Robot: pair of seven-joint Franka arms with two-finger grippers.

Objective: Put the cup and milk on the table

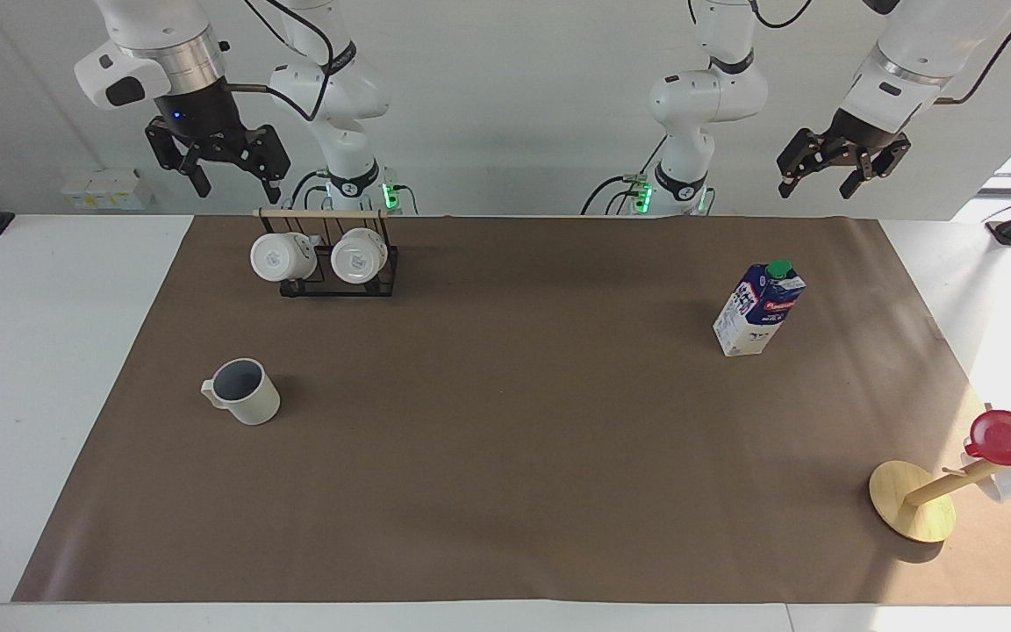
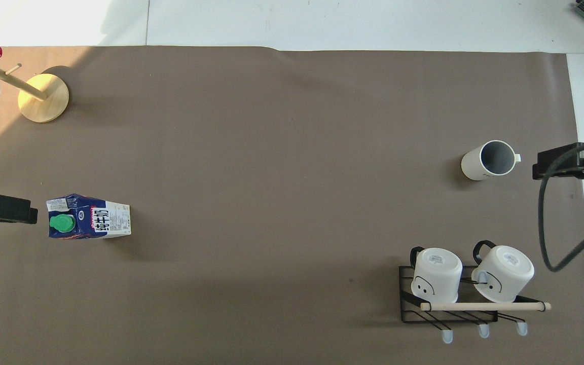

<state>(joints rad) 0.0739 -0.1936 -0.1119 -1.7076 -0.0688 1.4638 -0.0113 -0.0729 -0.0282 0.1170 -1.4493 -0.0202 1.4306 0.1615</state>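
The off-white cup (image 1: pixel 242 392) with a dark inside stands upright on the brown sheet (image 1: pixel 505 439) of the white table (image 1: pixel 49 369), toward the right arm's end; it also shows in the overhead view (image 2: pixel 488 160). The blue-and-white milk carton (image 1: pixel 760 309) with a green cap stands upright toward the left arm's end, and shows in the overhead view (image 2: pixel 89 217) too. My right gripper (image 1: pixel 240 191) is open, empty and high above the table's edge by the off-white cup. My left gripper (image 1: pixel 814 188) is open, empty and raised above the table's edge near the milk.
A black wire rack (image 1: pixel 339 283) with two white mugs (image 1: pixel 276 256) stands near the robots, toward the right arm's end. A wooden mug stand (image 1: pixel 909 500) with a shiny red cup (image 1: pixel 1001 437) stands at the left arm's end, farther from the robots than the milk.
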